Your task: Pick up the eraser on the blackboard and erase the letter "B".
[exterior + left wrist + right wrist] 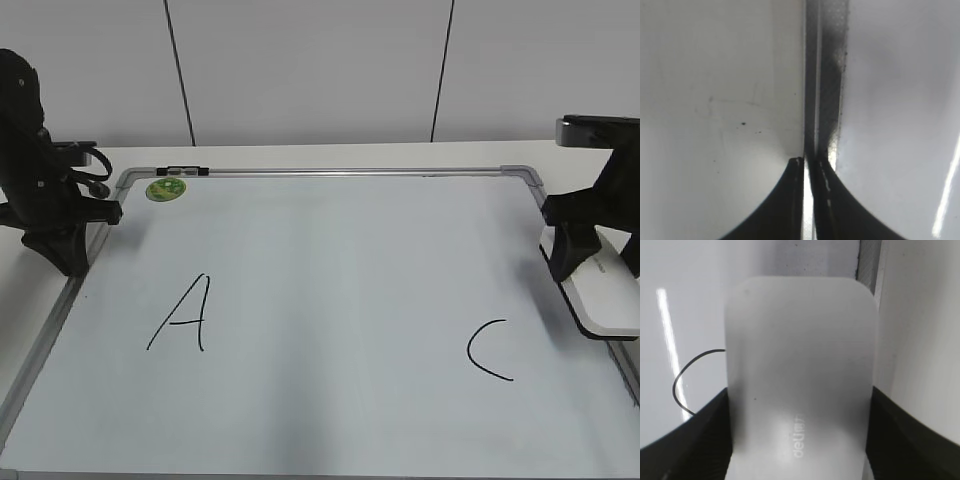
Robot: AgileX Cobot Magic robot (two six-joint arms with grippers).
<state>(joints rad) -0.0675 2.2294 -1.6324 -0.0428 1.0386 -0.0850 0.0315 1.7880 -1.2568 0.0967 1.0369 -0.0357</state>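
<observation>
The blackboard (330,250) is a white dry-erase board lying flat. It bears a black "A" (182,315) and a black "C" (488,350). No letter "B" shows; the board between them is blank. The white eraser (605,295) is held up above the board's right edge. My right gripper (598,265) holds it. In the right wrist view the fingers (800,430) press both long sides of the eraser (800,355), with the "C" (682,385) to its left. My left gripper (70,255) is shut and empty at the board's left frame (812,75), fingertips (809,162) together.
A round green magnet (165,188) sits at the board's far left corner, with a small black clip (183,171) on the top frame beside it. The board lies on a white table (300,155) before a white wall.
</observation>
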